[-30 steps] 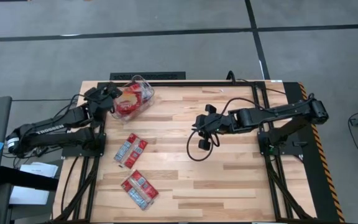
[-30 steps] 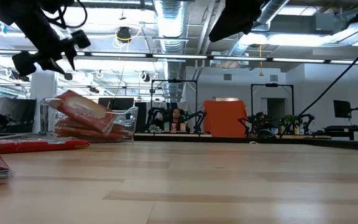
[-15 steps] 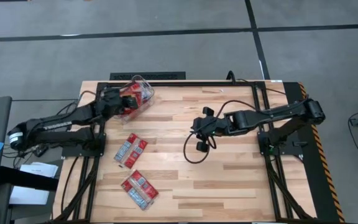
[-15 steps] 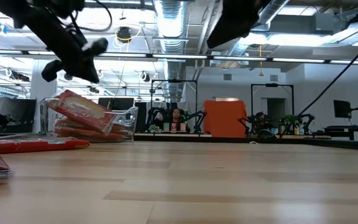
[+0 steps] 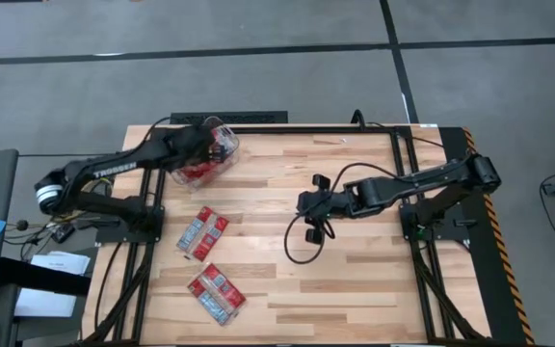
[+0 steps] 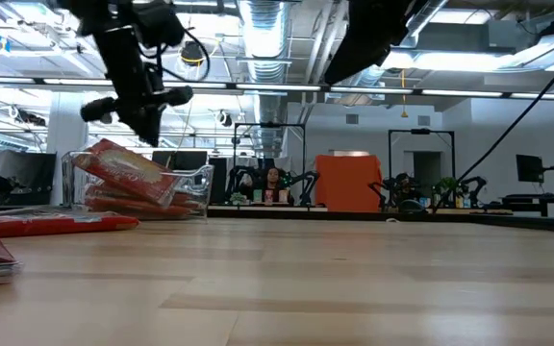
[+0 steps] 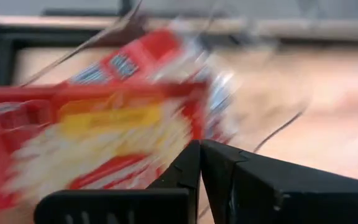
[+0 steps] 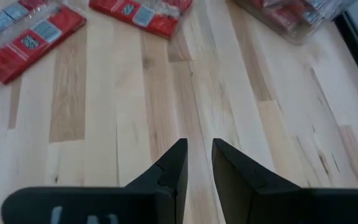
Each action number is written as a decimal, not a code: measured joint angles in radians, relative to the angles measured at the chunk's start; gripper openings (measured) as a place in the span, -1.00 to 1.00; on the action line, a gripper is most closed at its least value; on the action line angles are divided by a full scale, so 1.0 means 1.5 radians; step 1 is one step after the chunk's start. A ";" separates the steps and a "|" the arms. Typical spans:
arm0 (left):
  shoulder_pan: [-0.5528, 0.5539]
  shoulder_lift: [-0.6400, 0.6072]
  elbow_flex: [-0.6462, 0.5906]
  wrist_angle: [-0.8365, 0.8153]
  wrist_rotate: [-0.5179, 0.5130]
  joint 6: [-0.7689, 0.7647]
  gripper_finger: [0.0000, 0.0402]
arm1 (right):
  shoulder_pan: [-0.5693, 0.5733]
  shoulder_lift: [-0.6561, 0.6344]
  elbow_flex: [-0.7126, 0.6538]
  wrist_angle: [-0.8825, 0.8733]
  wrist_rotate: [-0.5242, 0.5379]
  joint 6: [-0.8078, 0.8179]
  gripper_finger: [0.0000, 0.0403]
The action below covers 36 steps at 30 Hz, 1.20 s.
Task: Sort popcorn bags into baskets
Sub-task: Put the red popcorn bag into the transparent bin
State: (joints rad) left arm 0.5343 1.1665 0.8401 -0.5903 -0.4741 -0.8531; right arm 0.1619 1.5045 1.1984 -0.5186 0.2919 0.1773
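Note:
The clear basket (image 5: pixel 231 146) stands at the table's far left with several red popcorn bags (image 5: pixel 197 170) piled in it, the top one tilted (image 6: pixel 123 165). My left gripper (image 5: pixel 203 147) hangs shut just above that pile (image 7: pixel 104 124), nothing between its fingers (image 7: pixel 188 163). Two more popcorn bags (image 5: pixel 202 232) (image 5: pixel 217 294) lie flat on the wood nearer the front. My right gripper (image 5: pixel 306 204) hovers open over the table's middle, above bare wood (image 8: pixel 197 155).
A black cable loop (image 5: pixel 302 241) hangs under the right arm. Black frame rails (image 5: pixel 152 226) (image 5: pixel 417 251) run along the left and right sides of the table. Bare wood (image 5: pixel 355 280) lies between the loose bags and the right rail.
My left gripper has swung from beside the basket's left side toward the table's right, ending over the basket, rolling and tipping its wrist, and its fingers have shut on nothing. My right gripper has drifted slightly down and toward the table's left. The bags have stayed put.

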 joint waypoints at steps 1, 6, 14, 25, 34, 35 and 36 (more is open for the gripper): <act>0.003 0.013 0.025 -0.049 0.004 0.013 -1.00 | 0.000 0.000 0.000 0.005 0.000 -0.002 -0.52; 0.009 0.037 0.161 -0.173 0.012 0.101 -1.00 | -0.024 0.025 0.001 0.132 -0.051 -0.074 -0.52; 0.032 0.055 0.251 -0.308 0.051 0.184 -1.00 | -0.079 0.071 0.001 0.190 -0.146 -0.050 -0.52; 0.000 0.155 0.177 -0.271 0.067 0.225 -1.00 | -0.080 0.072 0.001 0.161 -0.147 -0.072 -0.52; 0.052 0.272 0.177 -0.225 0.065 0.272 -1.00 | -0.080 0.072 0.001 0.133 -0.145 -0.073 -0.52; 0.061 0.282 0.177 -0.217 0.064 0.278 -1.00 | -0.080 0.072 0.001 0.131 -0.144 -0.074 -0.52; 0.070 0.290 0.177 -0.214 0.064 0.282 -1.00 | -0.080 0.072 0.001 0.129 -0.143 -0.074 -0.52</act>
State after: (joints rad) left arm 0.6389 1.6013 1.1053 -0.9107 -0.3775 -0.4297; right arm 0.0422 1.6127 1.1992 -0.3248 0.0769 0.0669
